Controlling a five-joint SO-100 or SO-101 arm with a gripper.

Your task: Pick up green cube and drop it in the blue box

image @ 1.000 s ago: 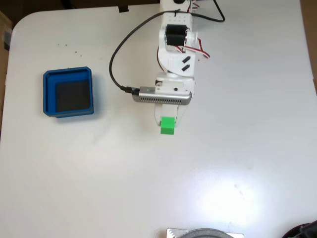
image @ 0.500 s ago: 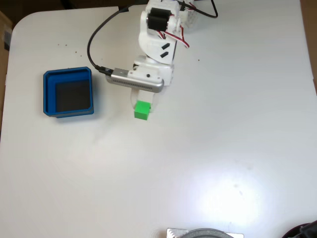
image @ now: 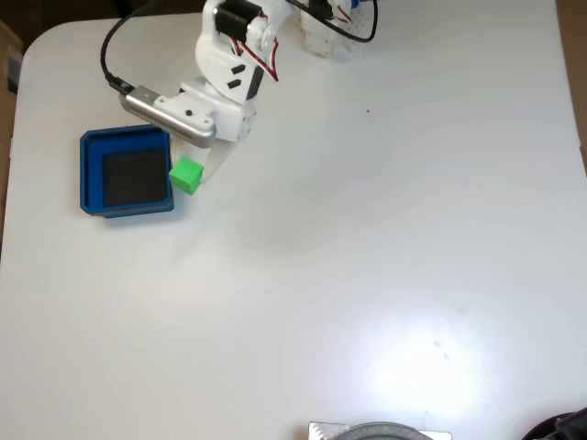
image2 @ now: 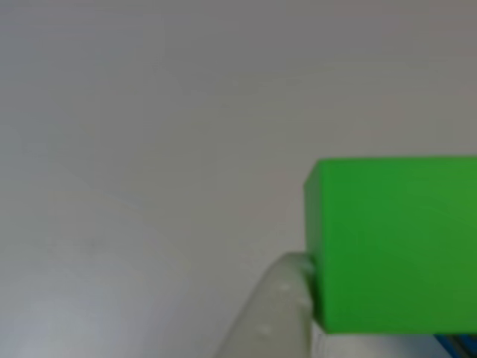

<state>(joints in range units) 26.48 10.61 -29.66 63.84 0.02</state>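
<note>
A white table (image: 367, 275) seen from above in the fixed view, its surface plain apart from a bright patch of glare low on the right. At the top, a white robot arm (image: 225, 73) reaches down and to the left, with a silver camera bar (image: 170, 116) across its wrist and a black cable (image: 115, 41) looping off it. On the left sits the blue box (image: 90, 174), a shallow square tray with a dark floor. The gripper (image: 191, 179) is pinching the green cube (image: 186, 176), which appears just outside the box's right wall, at its edge rather than over the floor. In the other view the cube (image2: 395, 242) looms large against a pale finger (image2: 279, 313), with a sliver of blue at the bottom right corner. Judging from this, letting go now could land the cube on the wall or the table; the arm likely needs more leftward travel.
</note>
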